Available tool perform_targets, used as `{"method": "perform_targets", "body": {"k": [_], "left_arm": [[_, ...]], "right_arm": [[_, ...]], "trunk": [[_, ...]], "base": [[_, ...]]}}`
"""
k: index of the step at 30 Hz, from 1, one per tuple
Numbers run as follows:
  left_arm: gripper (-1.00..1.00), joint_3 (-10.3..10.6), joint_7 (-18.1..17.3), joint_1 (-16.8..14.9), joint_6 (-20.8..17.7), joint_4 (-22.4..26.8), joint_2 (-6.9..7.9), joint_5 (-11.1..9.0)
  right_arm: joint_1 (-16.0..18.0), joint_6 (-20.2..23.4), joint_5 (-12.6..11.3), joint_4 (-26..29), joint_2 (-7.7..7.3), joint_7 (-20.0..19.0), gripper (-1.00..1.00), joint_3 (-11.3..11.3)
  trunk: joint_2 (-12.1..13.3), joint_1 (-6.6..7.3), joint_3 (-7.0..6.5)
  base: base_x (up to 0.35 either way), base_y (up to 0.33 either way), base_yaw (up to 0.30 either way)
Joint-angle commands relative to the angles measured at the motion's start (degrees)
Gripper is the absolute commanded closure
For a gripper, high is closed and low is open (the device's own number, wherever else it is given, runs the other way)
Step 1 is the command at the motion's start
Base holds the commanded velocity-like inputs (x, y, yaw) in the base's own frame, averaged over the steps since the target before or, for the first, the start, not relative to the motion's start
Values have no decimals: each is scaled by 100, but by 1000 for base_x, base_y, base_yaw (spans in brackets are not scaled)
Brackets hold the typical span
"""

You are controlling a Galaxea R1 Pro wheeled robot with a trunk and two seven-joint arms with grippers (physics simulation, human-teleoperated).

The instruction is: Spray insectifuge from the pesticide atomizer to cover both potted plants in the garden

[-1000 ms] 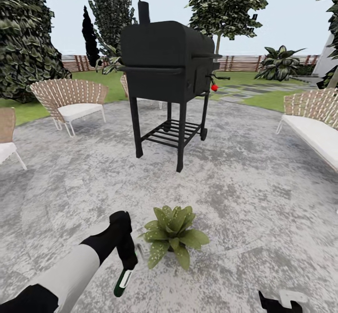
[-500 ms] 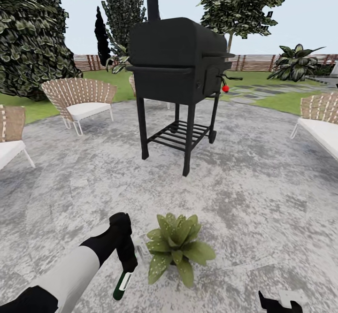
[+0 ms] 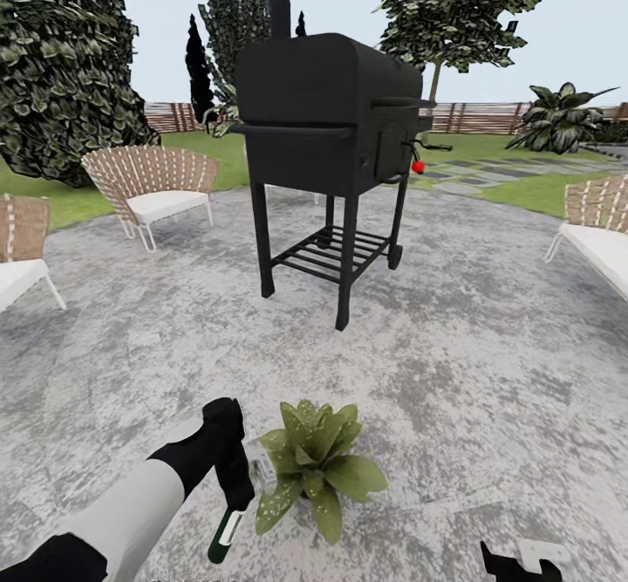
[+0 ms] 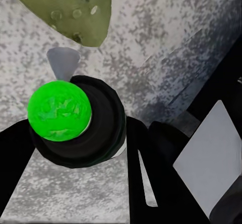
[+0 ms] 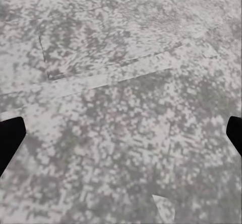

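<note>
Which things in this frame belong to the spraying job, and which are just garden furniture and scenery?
Job in hand:
- pesticide atomizer, held in the left gripper
- potted plant on the stone patio

Just standing about:
- black grill
- wicker chair
- white-cushioned seat
- trees
- wooden fence

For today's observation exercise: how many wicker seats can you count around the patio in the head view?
3. One wicker chair stands left of the grill, another chair sits at the far left edge, and a wicker bench is at the right edge. More may lie outside the view.
</note>
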State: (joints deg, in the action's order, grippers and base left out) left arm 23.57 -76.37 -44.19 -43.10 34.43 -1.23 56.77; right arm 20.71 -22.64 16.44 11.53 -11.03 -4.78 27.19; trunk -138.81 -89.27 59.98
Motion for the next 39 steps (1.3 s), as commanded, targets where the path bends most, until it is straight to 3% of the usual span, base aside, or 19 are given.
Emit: {"method": "perform_targets", "body": {"k": [1,9,16,26,39], "left_arm": [[100,6,-44,-5,-58,0,-1,36],[100,-1,-45,-19,-67,19,-8,36],[100,4,-45,-11,-67,20,-8,36],[100,-1,-45,-11,-67,13,0,36],[100,-2,-39,-11,-67,18,-8,36]], "right_arm": [[3,-21,26,-3,1,-41,-100,49],[3,-21,26,-2,2,-41,-100,49],[3,-20,34,-5,-13,-41,-100,53],[3,-21,28,-2,-10,-41,-100,58],[3,-21,31,-2,-5,-41,-100,57]], "trunk": [[-2,1,0],[-2,1,-34],[-2,1,-35],[-2,1,-35],[-2,1,-35]], "base": [[-2,-5,217],[22,-14,191],[167,-191,8],[-59,-168,12],[-15,-127,190]]}}
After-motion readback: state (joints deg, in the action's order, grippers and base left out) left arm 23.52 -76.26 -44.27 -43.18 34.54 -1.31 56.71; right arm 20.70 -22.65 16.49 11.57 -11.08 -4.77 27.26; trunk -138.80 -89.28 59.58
